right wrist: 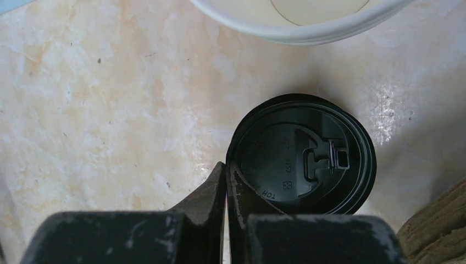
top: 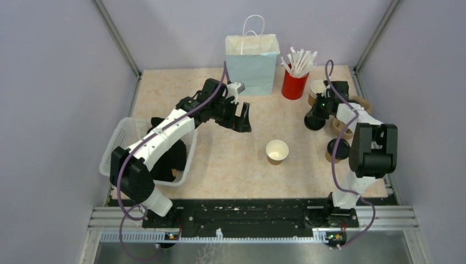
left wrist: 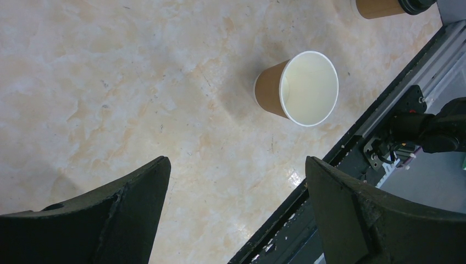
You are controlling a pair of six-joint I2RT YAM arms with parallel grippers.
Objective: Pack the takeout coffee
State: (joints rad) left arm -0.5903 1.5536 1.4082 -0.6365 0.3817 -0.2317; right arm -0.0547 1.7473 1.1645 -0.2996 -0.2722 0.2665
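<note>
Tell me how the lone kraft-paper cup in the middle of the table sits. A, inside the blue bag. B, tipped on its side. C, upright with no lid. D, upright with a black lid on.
C: the kraft-paper cup stands upright, and its white inside shows through an uncovered mouth.

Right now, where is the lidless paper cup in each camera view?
Top external: open cup near the picture's centre.
Left wrist: open cup upper right of centre.
Right wrist: not in it.
Landmark in the first two: lidded cup, at the left wrist view's top edge.
</note>
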